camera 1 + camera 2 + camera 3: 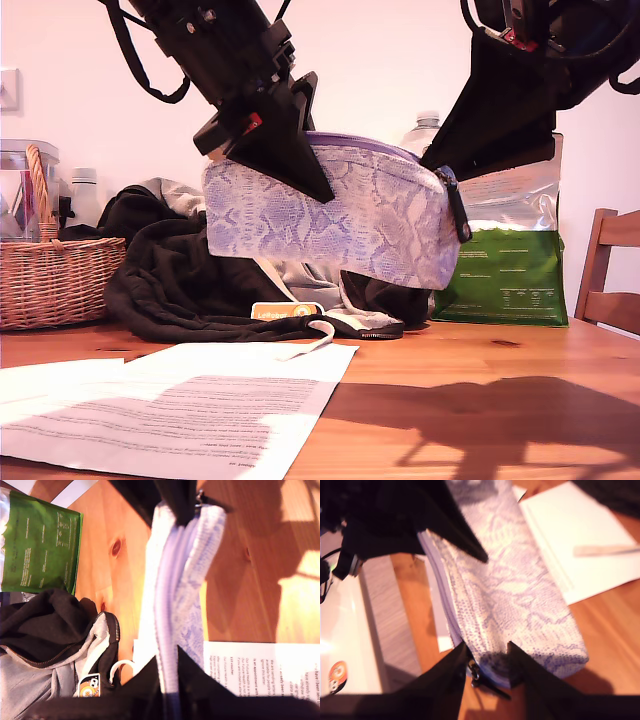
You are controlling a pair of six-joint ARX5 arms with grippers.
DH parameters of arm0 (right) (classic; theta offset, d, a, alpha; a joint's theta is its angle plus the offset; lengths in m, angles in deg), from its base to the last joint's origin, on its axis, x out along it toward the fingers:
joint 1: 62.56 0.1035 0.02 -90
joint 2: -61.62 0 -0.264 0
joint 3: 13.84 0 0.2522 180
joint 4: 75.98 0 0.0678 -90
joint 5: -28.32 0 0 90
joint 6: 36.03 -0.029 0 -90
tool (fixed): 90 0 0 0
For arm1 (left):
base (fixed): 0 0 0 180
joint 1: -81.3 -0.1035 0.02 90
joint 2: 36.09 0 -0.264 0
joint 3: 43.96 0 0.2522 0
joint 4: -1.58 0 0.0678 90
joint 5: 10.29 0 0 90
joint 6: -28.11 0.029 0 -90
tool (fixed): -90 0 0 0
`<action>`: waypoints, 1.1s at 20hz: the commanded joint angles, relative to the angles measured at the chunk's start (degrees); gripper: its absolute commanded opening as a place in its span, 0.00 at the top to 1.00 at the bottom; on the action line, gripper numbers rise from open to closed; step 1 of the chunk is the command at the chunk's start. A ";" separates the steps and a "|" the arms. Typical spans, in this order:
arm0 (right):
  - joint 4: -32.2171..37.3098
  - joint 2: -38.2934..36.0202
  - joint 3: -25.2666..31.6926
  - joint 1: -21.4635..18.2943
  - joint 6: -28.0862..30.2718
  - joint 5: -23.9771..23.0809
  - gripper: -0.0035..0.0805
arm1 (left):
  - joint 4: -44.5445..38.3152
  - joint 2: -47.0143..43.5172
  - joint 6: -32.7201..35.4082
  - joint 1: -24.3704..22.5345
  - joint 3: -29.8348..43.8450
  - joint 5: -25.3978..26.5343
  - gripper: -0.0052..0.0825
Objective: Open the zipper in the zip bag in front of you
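One gripper clamps zip bag (340, 215) off table: first (167, 680) on zipper (167, 595) edge, second (487, 655) part open by pull tab (480, 676). Risk: fabric slips w/ pull, bag drops.

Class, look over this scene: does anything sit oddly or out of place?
The zip bag hangs tilted in mid-air above the table, held by one gripper instead of lying flat. Its zipper looks closed.
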 commanded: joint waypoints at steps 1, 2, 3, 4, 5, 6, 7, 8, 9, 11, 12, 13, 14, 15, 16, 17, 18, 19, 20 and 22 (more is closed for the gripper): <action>-0.48 0.48 -0.13 -0.07 -2.01 0.09 0.58 | -0.74 -0.24 0.20 -0.04 0.39 -0.22 0.96; -0.39 0.46 -0.13 -0.07 -2.69 0.09 0.56 | -0.72 -0.24 0.20 -0.28 0.39 -0.24 0.96; -0.22 0.46 -0.13 -0.07 -2.73 -0.17 0.55 | -0.63 -0.22 0.20 -0.55 0.39 -0.24 0.96; -0.11 0.39 -0.15 -0.07 -2.86 -0.28 0.55 | -0.44 -0.22 0.20 -0.79 0.39 -0.26 0.96; -0.17 0.39 -0.24 -0.07 -3.02 -0.28 0.55 | -0.07 -0.22 0.17 -0.98 0.39 -0.28 0.96; -0.26 0.33 -0.31 -0.07 -3.15 -0.28 0.55 | 0.48 -0.22 0.17 -1.22 0.39 -0.70 0.96; -0.31 0.15 -0.44 -0.13 -4.15 -0.28 0.55 | 1.11 -0.20 0.17 -1.70 0.39 -1.60 0.96; -0.48 -0.02 -0.61 -0.42 -4.94 -0.15 0.55 | 1.55 -0.20 0.04 -2.27 0.39 -2.45 0.96; -0.79 -0.20 -0.87 -0.74 -5.86 -0.26 0.55 | 1.81 -0.20 -0.02 -2.75 0.39 -3.19 0.96; -1.60 -0.24 -0.96 -0.83 -6.43 -0.20 0.55 | 2.21 -0.20 -0.26 -3.54 0.39 -4.20 0.96; -2.29 -0.24 -0.96 -0.83 -6.40 -0.20 0.55 | 2.67 -0.20 -0.28 -4.11 0.39 -5.16 0.96; -2.91 -0.24 -0.96 -0.83 -6.25 -0.22 0.56 | 3.23 -0.20 -0.37 -4.76 0.39 -6.43 0.96; -3.34 -0.24 -0.96 -0.83 -6.19 -0.24 0.58 | 3.80 -0.20 -0.39 -5.35 0.39 -7.76 0.96; -3.96 -0.24 -0.96 -0.83 -6.19 -0.28 0.60 | 3.91 -0.20 -1.70 -5.81 0.39 -8.92 0.96; -4.37 -0.24 -0.96 -0.83 -6.19 -0.33 0.62 | 3.87 -0.20 -3.26 -6.29 0.39 -10.56 0.96; -4.83 -0.24 -0.96 -0.81 -6.19 -0.33 0.64 | 3.82 -0.20 -3.76 -6.86 0.39 -12.50 0.96; -5.05 -0.24 -0.96 -0.66 -6.14 -0.35 0.65 | 3.74 -0.20 -5.86 -7.45 0.39 -13.86 0.96; -5.38 -0.24 -0.96 -0.66 -5.90 -0.37 0.64 | 3.72 -0.20 -6.95 -7.89 0.39 -15.93 0.96; -5.35 -0.24 -0.96 -0.66 -5.86 -0.37 0.64 | 3.63 -0.20 -7.58 -8.13 0.39 -17.40 0.96; -5.11 -0.24 -0.96 -0.66 -5.86 -0.31 0.64 | 3.37 -0.20 -8.04 -8.52 0.39 -19.52 0.96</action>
